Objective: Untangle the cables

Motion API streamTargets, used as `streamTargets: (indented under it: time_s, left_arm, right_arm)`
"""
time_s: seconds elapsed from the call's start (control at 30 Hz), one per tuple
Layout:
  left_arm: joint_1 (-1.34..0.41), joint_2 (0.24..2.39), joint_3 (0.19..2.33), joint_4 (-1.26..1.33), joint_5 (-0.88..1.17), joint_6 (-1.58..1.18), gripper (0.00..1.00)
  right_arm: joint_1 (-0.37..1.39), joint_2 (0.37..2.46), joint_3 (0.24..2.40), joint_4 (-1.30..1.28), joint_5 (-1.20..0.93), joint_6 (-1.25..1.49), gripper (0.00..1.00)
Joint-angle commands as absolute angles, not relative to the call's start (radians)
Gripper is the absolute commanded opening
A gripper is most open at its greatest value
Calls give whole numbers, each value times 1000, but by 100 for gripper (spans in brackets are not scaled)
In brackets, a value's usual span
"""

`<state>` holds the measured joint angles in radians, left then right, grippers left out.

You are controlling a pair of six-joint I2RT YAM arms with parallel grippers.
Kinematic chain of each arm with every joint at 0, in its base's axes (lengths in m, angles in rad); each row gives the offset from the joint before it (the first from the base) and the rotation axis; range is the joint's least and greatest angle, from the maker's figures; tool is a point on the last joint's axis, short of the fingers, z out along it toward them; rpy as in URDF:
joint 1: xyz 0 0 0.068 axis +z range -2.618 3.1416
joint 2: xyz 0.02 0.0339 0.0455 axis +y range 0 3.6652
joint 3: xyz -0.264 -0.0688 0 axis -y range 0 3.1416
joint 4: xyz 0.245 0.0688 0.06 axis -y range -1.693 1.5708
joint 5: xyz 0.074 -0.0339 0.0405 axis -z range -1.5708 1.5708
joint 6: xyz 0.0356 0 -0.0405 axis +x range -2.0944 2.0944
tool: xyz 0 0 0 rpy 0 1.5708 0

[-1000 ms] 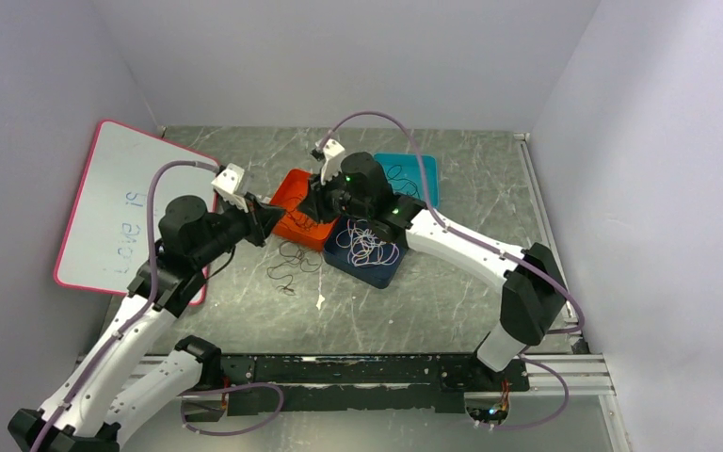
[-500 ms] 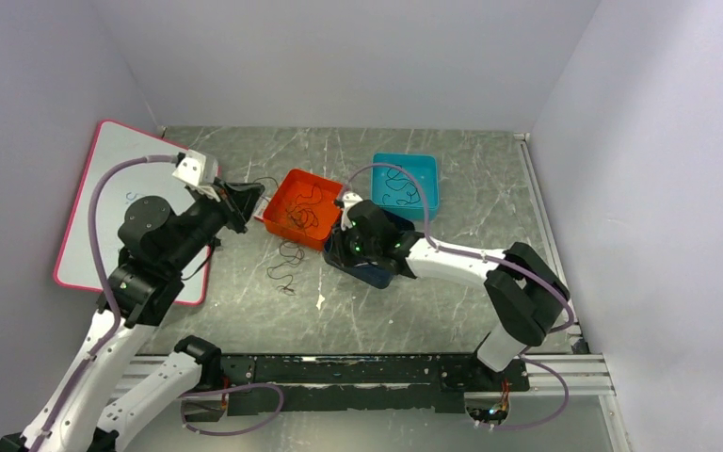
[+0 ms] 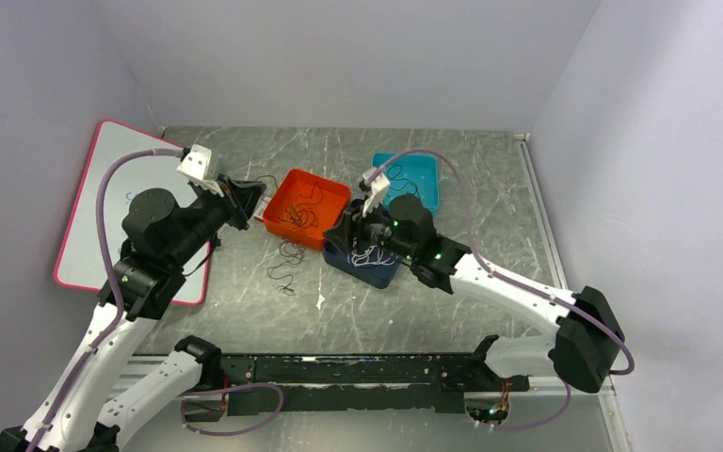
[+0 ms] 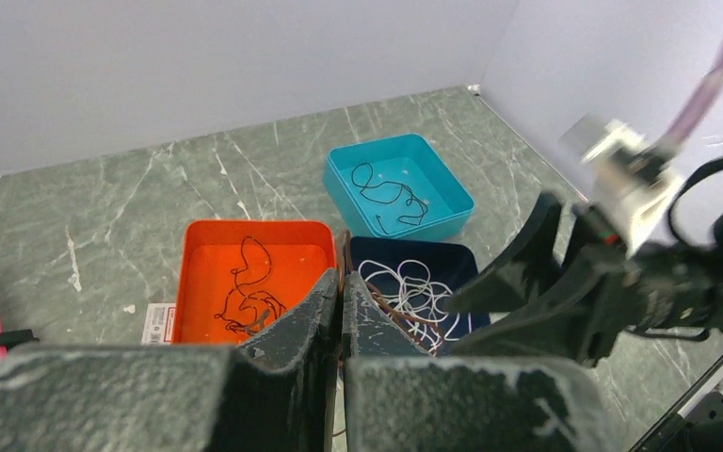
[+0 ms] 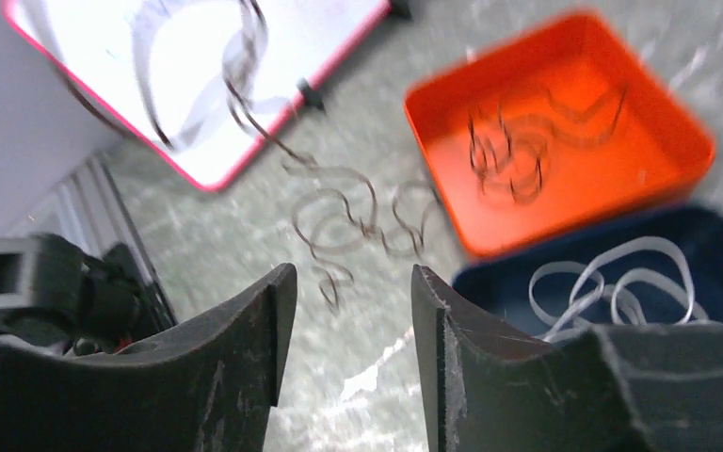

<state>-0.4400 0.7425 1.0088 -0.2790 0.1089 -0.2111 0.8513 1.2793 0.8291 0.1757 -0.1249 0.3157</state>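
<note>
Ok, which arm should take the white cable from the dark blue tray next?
Right. The right tool hangs open at the dark blue tray holding the white cable; the left tool is shut, apparently on a black cable.

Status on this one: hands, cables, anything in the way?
Left hand shut, seemingly pinching black cable. Right hand open, empty, by navy tray. White cable inside it; more black cables in orange tray, teal tray. No obstruction seen.

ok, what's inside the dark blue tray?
White cable in loose loops lies in the dark blue tray. The right gripper blocks one side of it in the left wrist view, so anything there is hidden.
</note>
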Motion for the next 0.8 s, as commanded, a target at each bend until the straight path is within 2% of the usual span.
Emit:
streamTargets:
  time_s: [0.0, 0.13, 0.4, 0.77]
  left_arm:
    - [-438, 753, 1025, -281, 159, -184, 7]
    - [-438, 770, 1023, -282, 198, -170, 7]
    - [-437, 816, 1032, -292, 236, -160, 7]
    - [-438, 813, 1031, -296, 242, -156, 7]
  right_arm:
    - [854, 1258, 966, 231, -171, 221, 53]
    - [853, 1312, 1124, 177, -243, 202, 55]
    - [887, 1426, 1292, 126, -314, 155, 55]
    - [941, 1504, 1322, 65, -53, 106, 49]
